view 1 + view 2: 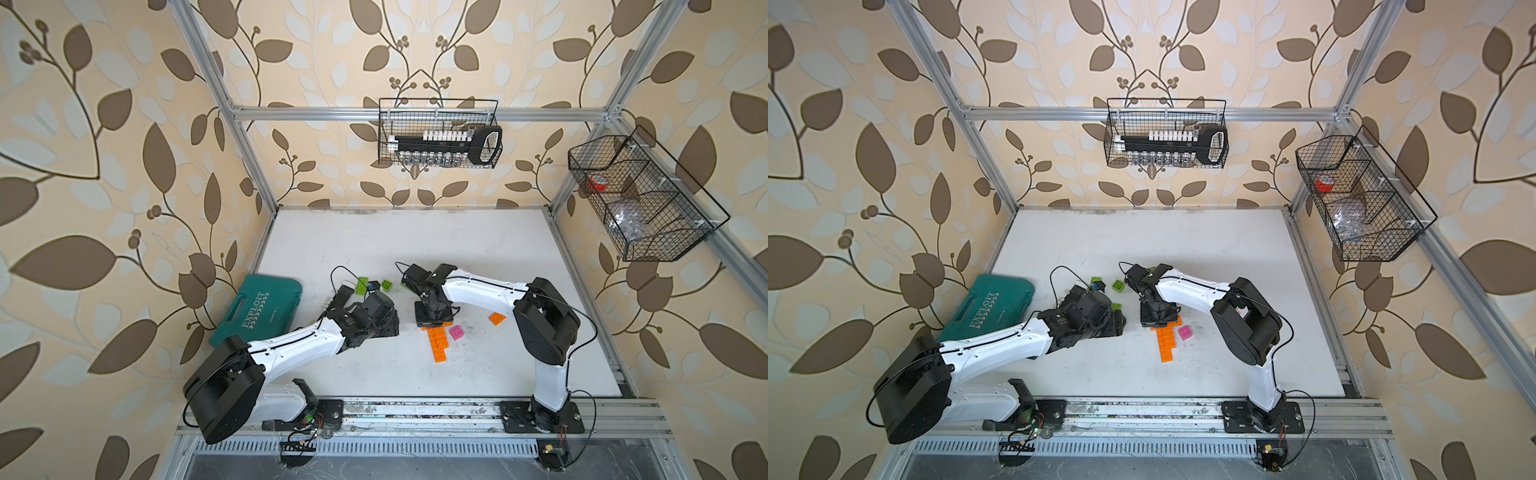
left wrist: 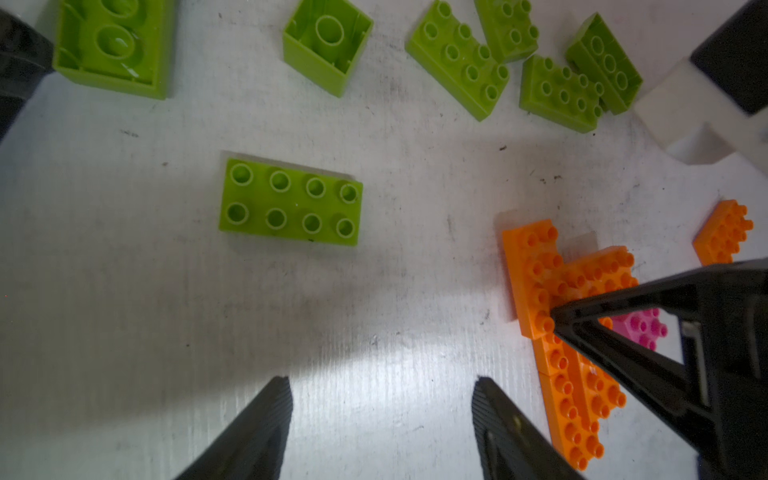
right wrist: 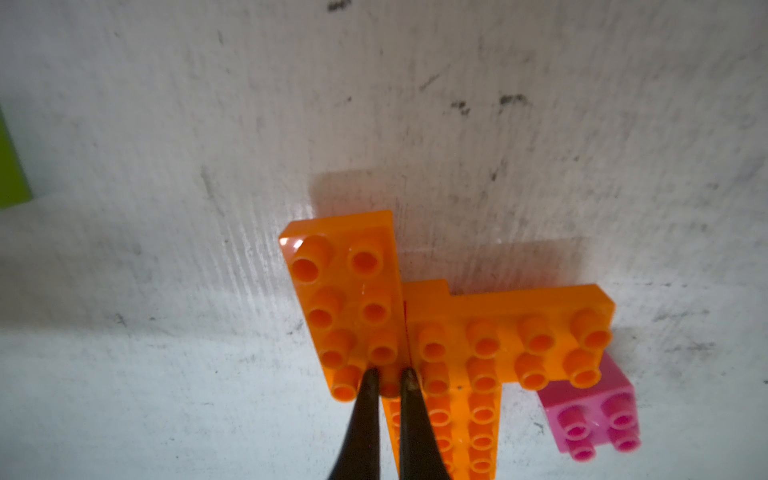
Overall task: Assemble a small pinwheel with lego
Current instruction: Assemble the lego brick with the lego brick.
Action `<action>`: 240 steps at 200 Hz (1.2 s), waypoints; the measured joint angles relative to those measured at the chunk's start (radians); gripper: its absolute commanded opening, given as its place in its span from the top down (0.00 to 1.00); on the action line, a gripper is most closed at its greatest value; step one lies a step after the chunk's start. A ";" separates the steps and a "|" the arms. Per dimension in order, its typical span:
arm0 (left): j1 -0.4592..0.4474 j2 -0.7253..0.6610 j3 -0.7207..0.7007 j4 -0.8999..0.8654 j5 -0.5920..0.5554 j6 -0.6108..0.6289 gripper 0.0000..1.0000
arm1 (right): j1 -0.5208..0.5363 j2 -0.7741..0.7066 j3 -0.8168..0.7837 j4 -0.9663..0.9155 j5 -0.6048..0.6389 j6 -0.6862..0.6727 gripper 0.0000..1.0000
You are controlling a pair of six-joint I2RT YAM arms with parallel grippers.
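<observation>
In both top views the joined orange bricks (image 1: 438,343) lie on the bench (image 1: 374,241), about midway between its side edges and nearer its front edge. The pink brick (image 1: 456,332) is just beside them, and a loose orange brick (image 1: 497,318) sits toward the right edge. Lime bricks (image 1: 363,283) are scattered behind the left arm, well clear of the teal case (image 1: 257,309) at the left edge.

In the left wrist view the left gripper (image 2: 380,386) hangs over bare bench, jaws apart with nothing between them. A single lime brick (image 2: 291,201) lies ahead of it, studs up and apart from the others.

In the right wrist view the right gripper (image 3: 390,374) has its jaws together, tips resting on the studs where two orange bricks meet. Whether the pink brick touches the orange or sits slightly under its edge, I cannot tell.

The step looks like pinning the orange blades down while the left arm fetches a lime piece. Next, the left gripper would need to move over the single lime brick. It probably has to turn so the jaws close across the brick's narrow width.
</observation>
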 measured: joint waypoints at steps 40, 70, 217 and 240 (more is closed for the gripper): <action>0.000 -0.009 0.000 -0.004 0.000 0.000 0.29 | 0.000 -0.002 0.000 -0.001 0.000 -0.003 0.90; 0.000 -0.017 0.000 -0.007 0.000 0.000 0.29 | 0.000 -0.004 0.000 -0.004 0.002 -0.005 0.87; -0.005 0.067 0.175 -0.083 0.006 0.103 0.26 | -0.056 -0.267 -0.100 0.044 0.026 -0.027 0.72; -0.041 0.163 0.274 -0.105 0.016 0.173 0.26 | -0.156 -0.360 -0.204 0.071 0.023 -0.038 0.67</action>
